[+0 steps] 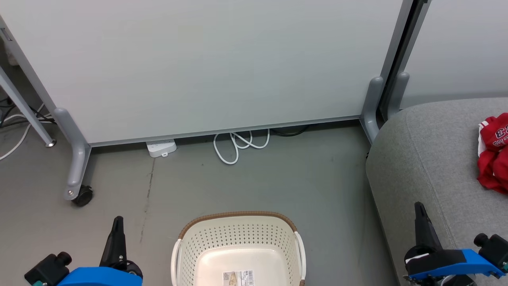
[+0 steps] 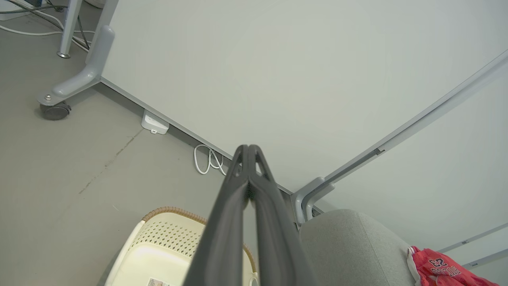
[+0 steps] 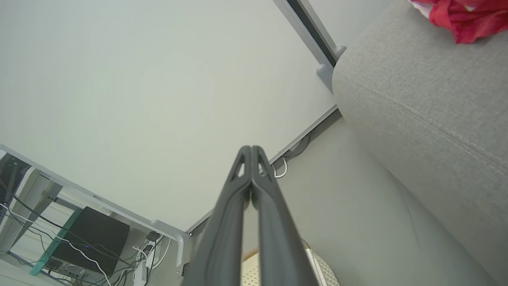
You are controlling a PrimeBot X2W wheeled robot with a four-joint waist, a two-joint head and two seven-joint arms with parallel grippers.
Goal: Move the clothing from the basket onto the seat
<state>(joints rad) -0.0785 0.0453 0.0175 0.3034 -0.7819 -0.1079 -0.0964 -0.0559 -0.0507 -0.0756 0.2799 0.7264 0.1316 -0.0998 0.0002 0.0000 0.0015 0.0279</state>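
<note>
Head view, looking down at the grey floor (image 1: pixel 278 178): the cream basket (image 1: pixel 238 236) sits at the bottom middle, its brown woven-look rim towards the white partition panel (image 1: pixel 206 63). The part of its pale floor that I can see carries a barcode sticker (image 1: pixel 238 277). To the right stands the big grey seat (image 1: pixel 428 159), well apart from the basket. The red clothing (image 1: pixel 494 153) lies crumpled on top of it at the far right edge, with white trim and part of some white lettering showing.

The left gripper (image 1: pixel 117 222) hangs over the floor just left of the basket, and its dark fingers are pressed together into one thin point. The right gripper (image 1: pixel 420 212) is above the near edge of the seat, fingers likewise pressed together and holding nothing.

From the left wrist, the left gripper (image 2: pixel 249 153) shows both fingers meeting at the tips. The basket (image 2: pixel 158 242) is below them, the seat (image 2: pixel 349 246) to the right, and the clothing (image 2: pixel 440 270) lies on the cushion with "23" readable. From the right wrist, the right gripper (image 3: pixel 251 150) is tip to tip too, with the seat (image 3: pixel 420 99) alongside and the clothing (image 3: pixel 468 14) at the top corner.

Under the panel's lower edge lie a white power strip (image 1: pixel 161 147) and a looped white cable (image 1: pixel 238 147). A black castor (image 1: pixel 82 196) stands at the panel's left foot.
</note>
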